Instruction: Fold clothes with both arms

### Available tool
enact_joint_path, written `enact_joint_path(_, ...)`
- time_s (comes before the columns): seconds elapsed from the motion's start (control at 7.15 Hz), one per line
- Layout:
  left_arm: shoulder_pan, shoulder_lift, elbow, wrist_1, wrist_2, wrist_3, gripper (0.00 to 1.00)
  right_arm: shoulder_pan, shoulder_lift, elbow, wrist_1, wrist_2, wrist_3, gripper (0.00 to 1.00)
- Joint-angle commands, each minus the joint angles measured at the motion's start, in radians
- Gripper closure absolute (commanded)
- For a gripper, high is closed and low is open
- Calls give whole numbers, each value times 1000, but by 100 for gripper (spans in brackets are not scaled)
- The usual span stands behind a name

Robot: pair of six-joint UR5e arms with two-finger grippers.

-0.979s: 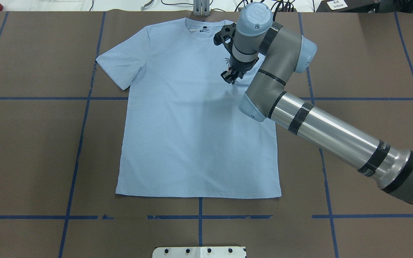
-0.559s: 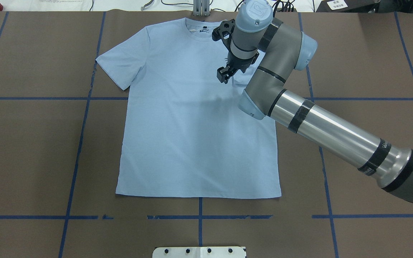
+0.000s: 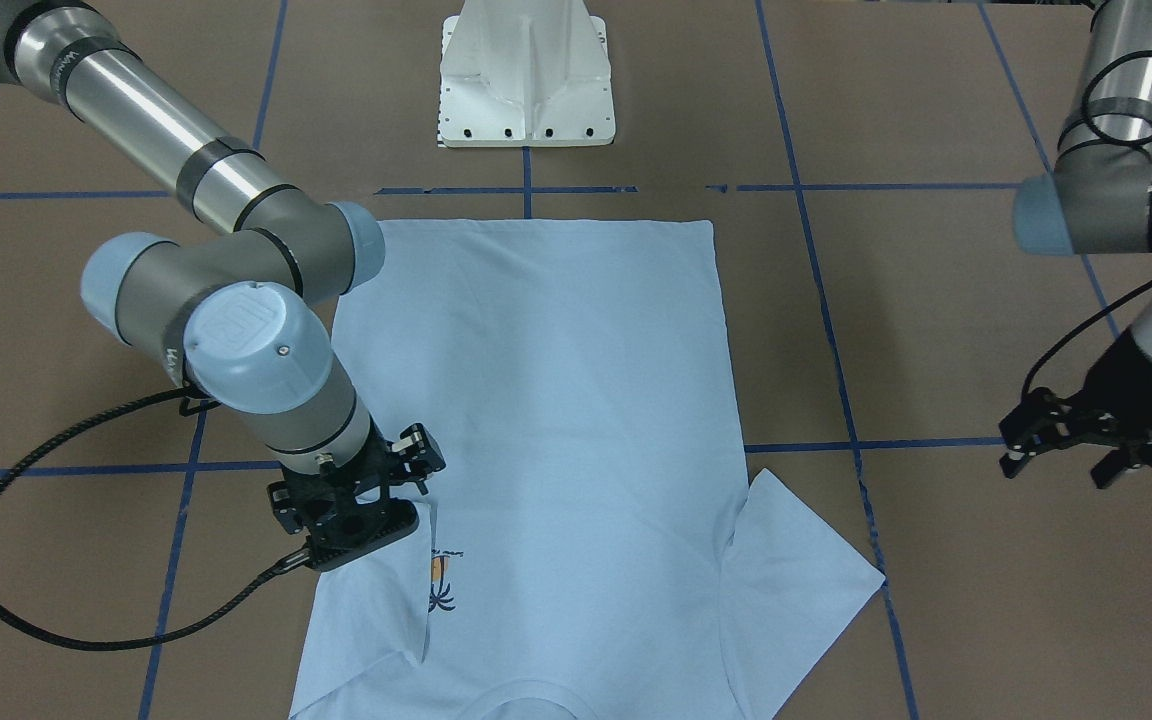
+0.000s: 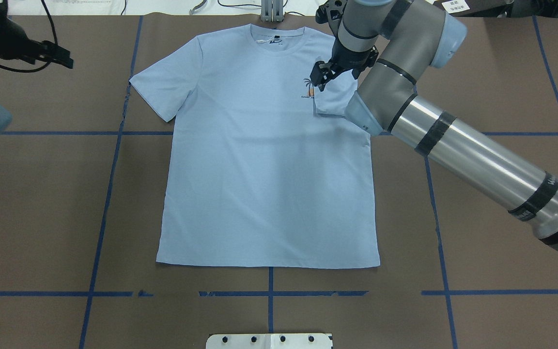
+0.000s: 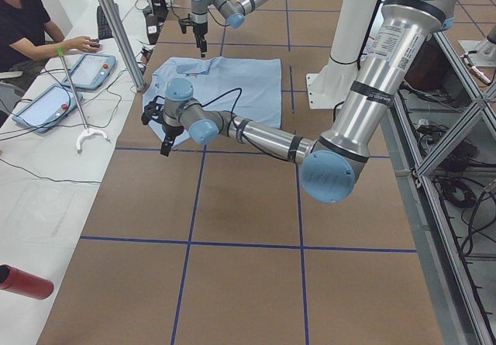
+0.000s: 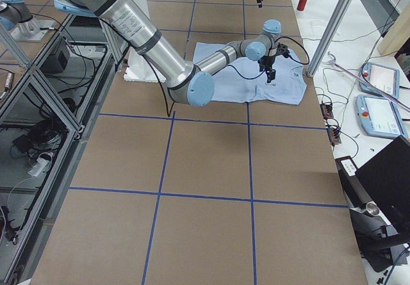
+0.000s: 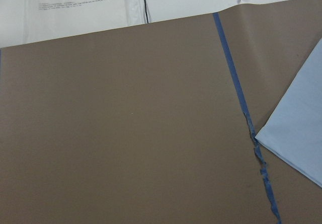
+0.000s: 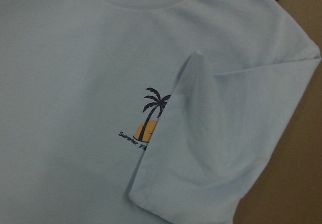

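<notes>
The pale blue T-shirt (image 4: 259, 169) lies flat, front up, neckline at the far edge. Its right sleeve (image 4: 334, 102) is folded inward onto the chest and lies loose; in the right wrist view (image 8: 211, 148) its edge covers part of the orange-and-black palm print (image 8: 151, 118). My right gripper (image 4: 319, 77) hovers just above the folded sleeve next to the print (image 4: 309, 88), looks open and holds nothing. My left gripper (image 4: 66, 57) is open and empty over bare table, left of the spread left sleeve (image 4: 162, 87). It also shows in the front view (image 3: 1056, 460).
The brown table is crossed by blue tape lines (image 4: 104, 194). The white pedestal base (image 3: 526, 80) stands at the near edge. An operator (image 5: 23, 27) and teach pendants (image 5: 85, 70) are beyond the far edge, with a red cylinder (image 5: 23, 281) there.
My right gripper has opened and risen a little from beside the print, uncovering the print and leaving the folded sleeve lying. My left arm has come into the overhead view at the left.
</notes>
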Motion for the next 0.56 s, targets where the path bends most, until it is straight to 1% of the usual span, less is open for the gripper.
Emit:
enact_joint_path(0.0, 114, -84, 121, -103, 118, -140, 0, 73, -52, 132, -165, 23, 4, 0)
enact_joint_path(0.14, 129, -145, 229, -162, 141, -140, 0, 107, -46, 170, -273, 27, -2, 0)
enact_joint_path(0.28, 134, -188, 327, -223, 152, -142, 0, 129, -49, 172, -313, 55, -10, 0)
enact_joint_path(0.42, 160, -213, 366, -236, 204, -151, 0, 146, -56, 172, -341, 69, -11, 0)
